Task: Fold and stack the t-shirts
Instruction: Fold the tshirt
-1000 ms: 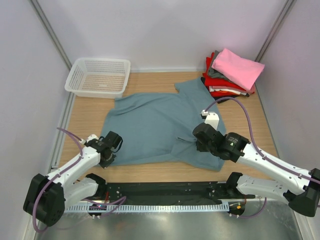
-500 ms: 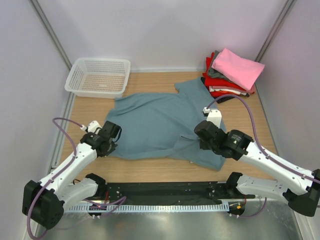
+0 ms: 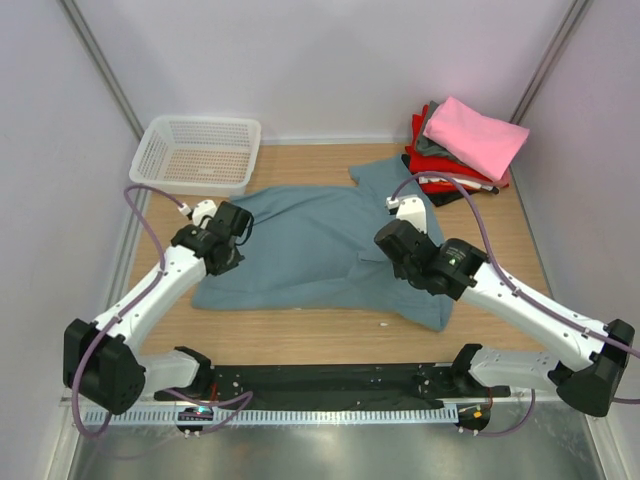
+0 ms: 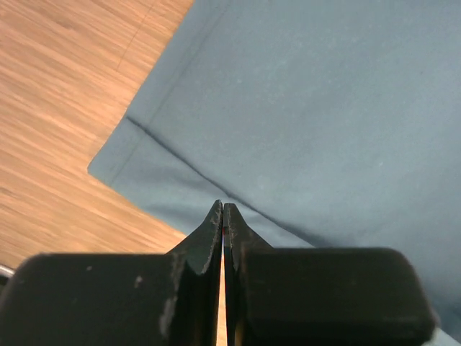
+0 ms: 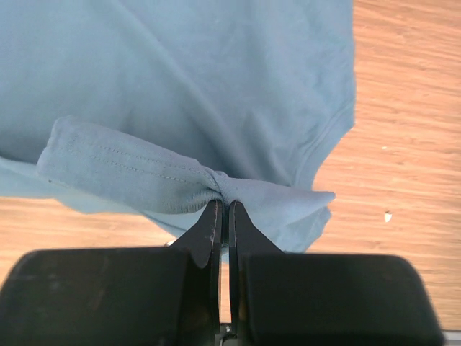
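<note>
Landmark for all bearings: the teal t-shirt (image 3: 305, 240), lying mostly spread out mid-table.

Off its far left corner: white lattice basket (image 3: 150, 150), close to the shirt's edge; can't tell if they touch.

Over its left edge: left gripper (image 3: 228, 238). The wrist view shows the left gripper (image 4: 223, 209) with jaws pressed flat together, no gap. The tips hover above a narrow strip of the teal t-shirt (image 4: 324, 108), just below a fold line where one layer overlaps another. No bunch of cloth shows at the tips, and none is nipped between them.

Bare wood of the table (image 3: 300, 335) runs along its near hem, which lies slanted and uneven.

Over its right part: right gripper (image 3: 392, 245), clamped on cloth. Close up, the right gripper (image 5: 222, 205) pinches a rolled, twisted bunch of the teal t-shirt (image 5: 202, 72), raised clear of the flat layer beneath. A loose flap trails toward the near right.

Beyond its far right corner: a pile of folded shirts, with a pink t-shirt (image 3: 475, 135) on top, a grey t-shirt (image 3: 432, 140) peeking out beneath and a red t-shirt (image 3: 440, 165) lower. One teal sleeve reaches to the pile's foot.
</note>
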Robot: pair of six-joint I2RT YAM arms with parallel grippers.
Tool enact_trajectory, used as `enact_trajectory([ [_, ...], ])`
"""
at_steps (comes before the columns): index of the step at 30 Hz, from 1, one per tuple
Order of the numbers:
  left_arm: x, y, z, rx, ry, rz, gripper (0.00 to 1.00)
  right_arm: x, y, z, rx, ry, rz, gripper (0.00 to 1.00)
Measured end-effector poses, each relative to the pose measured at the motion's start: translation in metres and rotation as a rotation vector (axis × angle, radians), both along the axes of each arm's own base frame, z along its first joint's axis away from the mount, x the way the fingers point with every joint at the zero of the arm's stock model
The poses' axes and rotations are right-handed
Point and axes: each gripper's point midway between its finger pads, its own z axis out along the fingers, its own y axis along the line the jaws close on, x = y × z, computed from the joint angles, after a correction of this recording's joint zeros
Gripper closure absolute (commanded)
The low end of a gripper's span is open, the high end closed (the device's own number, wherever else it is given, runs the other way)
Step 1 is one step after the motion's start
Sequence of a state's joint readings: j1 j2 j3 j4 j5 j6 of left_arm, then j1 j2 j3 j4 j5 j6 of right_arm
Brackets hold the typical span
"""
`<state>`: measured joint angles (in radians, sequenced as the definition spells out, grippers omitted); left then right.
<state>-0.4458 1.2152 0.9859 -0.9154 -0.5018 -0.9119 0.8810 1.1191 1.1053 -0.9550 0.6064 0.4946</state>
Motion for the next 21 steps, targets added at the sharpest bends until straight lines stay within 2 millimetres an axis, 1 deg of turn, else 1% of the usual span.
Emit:
enact_trajectory([
  [1, 0.002, -0.001, -0.002, 0.002, 0.010, -0.005, 0.93, 0.004, -0.002, 0.000, -0.014, -0.002, -0.005, 0.99],
  [2, 0.004, -0.002, -0.004, 0.003, 0.018, -0.013, 0.66, 0.007, -0.004, -0.001, -0.027, -0.001, -0.011, 0.99],
  [3, 0.003, -0.003, -0.006, 0.004, 0.030, -0.026, 0.56, 0.009, -0.005, -0.002, -0.036, 0.000, -0.015, 0.99],
  [5, 0.001, -0.004, -0.012, -0.011, 0.034, -0.030, 0.41, 0.013, -0.007, -0.004, -0.056, 0.005, -0.015, 0.99],
  [6, -0.001, -0.003, -0.017, -0.014, 0.039, -0.030, 0.40, 0.013, -0.007, -0.005, -0.060, 0.009, -0.012, 0.99],
  [8, -0.010, 0.005, -0.034, -0.041, 0.067, -0.003, 0.42, 0.013, -0.006, -0.005, -0.057, 0.011, -0.001, 0.99],
  [11, -0.029, 0.032, -0.069, -0.103, 0.141, 0.109, 0.46, 0.009, -0.003, -0.004, -0.031, 0.019, 0.018, 0.99],
  [13, -0.041, 0.050, -0.088, -0.137, 0.187, 0.197, 0.46, 0.005, -0.001, -0.007, -0.006, 0.027, 0.032, 0.99],
  [14, -0.047, 0.058, -0.094, -0.145, 0.204, 0.235, 0.46, 0.002, -0.001, -0.010, 0.002, 0.034, 0.037, 0.99],
  [16, -0.051, 0.061, -0.099, -0.163, 0.217, 0.261, 0.46, -0.003, -0.002, -0.016, 0.017, 0.049, 0.040, 0.99],
  [18, -0.045, 0.062, -0.098, -0.181, 0.194, 0.269, 0.46, -0.009, -0.003, -0.022, 0.029, 0.066, 0.046, 0.99],
  [21, -0.034, 0.071, -0.099, -0.208, 0.147, 0.316, 0.48, -0.015, -0.002, -0.027, 0.052, 0.086, 0.055, 0.99],
])
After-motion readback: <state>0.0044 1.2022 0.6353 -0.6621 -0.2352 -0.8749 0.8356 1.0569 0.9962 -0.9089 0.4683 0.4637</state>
